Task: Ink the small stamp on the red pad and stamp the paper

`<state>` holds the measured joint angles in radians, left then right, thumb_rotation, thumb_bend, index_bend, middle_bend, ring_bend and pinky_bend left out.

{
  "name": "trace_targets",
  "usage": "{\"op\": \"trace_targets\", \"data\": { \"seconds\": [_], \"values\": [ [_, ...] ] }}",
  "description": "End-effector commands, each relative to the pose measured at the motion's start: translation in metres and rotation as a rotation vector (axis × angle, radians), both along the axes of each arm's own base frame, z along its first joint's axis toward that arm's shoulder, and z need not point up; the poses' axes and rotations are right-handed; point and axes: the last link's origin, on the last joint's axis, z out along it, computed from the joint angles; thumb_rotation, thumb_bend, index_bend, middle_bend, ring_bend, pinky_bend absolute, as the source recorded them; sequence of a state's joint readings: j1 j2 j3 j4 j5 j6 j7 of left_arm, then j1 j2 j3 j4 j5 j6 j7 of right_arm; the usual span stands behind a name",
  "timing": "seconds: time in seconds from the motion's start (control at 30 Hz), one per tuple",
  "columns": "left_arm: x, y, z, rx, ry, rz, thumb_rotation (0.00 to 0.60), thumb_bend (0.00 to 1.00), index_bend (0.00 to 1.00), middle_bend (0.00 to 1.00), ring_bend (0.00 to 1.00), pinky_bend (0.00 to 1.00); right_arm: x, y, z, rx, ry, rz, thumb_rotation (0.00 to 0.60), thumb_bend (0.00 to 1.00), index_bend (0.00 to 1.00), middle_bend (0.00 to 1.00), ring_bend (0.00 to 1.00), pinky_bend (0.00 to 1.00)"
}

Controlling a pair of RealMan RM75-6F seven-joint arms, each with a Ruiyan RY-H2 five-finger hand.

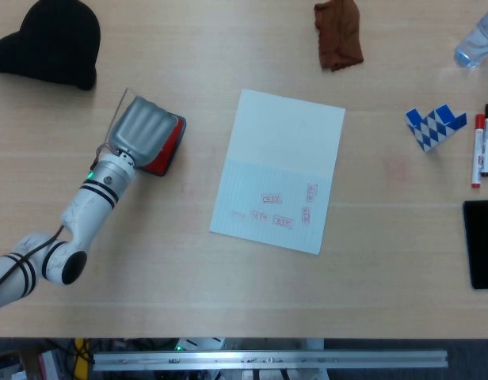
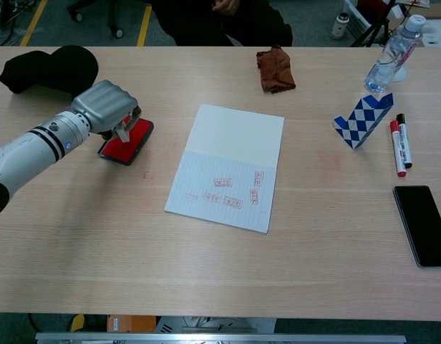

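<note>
Left hand [image 2: 106, 106] sits over the red pad [image 2: 127, 140], fingers [image 1: 145, 125] curled in around the small stamp [image 2: 124, 130], which pokes out below them and stands on the pad's red face; from the head view the hand hides the stamp and most of the pad. Right hand shows in neither view. Paper [image 2: 228, 166] lies flat on the table [image 2: 220, 265], well apart from the fingers toward the middle, with several red stamp marks [image 2: 233, 190] on its near, lined half. Black cloth bundle [image 2: 49, 68] sits just behind the fingers at the far left of the table. Brown cloth [image 2: 275, 69] is across from the fingers at the far edge. Far from the fingers, on the other side past the paper: blue-and-white checkered block [image 2: 362, 120], two markers [image 2: 399, 145] lying side by side, a water bottle [image 2: 394, 54], and a black phone [image 2: 423, 225] flat near the table's edge.
</note>
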<state>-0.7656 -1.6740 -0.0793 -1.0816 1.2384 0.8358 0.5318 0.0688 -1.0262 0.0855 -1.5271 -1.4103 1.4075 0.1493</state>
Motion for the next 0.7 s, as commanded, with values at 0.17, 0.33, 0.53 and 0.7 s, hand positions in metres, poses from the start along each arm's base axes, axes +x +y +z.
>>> {"op": "trace_targets", "data": {
  "seconds": [0.17, 0.33, 0.53, 0.7],
  "values": [
    [0.0024, 0.0015, -0.0022, -0.001, -0.002, -0.003, 0.600, 0.34, 0.66, 0.99, 1.00, 1.00, -0.0009, 0.0010, 0.0010, -0.003, 0.001, -0.004, 0.600, 0.26, 0.22, 0.31, 0.31, 0.39],
    [0.0028, 0.0018, -0.0037, -0.002, 0.001, -0.003, 0.600, 0.34, 0.66, 1.00, 1.00, 1.00, -0.0011, 0.0015, 0.0017, -0.005, 0.001, -0.004, 0.600, 0.26, 0.22, 0.31, 0.31, 0.39],
    [0.0015, 0.0026, -0.0064, -0.006, 0.019, 0.005, 0.600, 0.34, 0.66, 0.99, 1.00, 1.00, -0.0016, 0.0025, 0.0027, -0.010, 0.001, -0.006, 0.600, 0.26, 0.22, 0.31, 0.31, 0.39],
    [0.0016, 0.0037, -0.0079, -0.005, 0.028, 0.010, 0.600, 0.34, 0.66, 0.99, 1.00, 1.00, -0.0019, 0.0029, 0.0030, -0.011, 0.001, -0.007, 0.600, 0.26, 0.22, 0.31, 0.31, 0.39]
  ]
}}
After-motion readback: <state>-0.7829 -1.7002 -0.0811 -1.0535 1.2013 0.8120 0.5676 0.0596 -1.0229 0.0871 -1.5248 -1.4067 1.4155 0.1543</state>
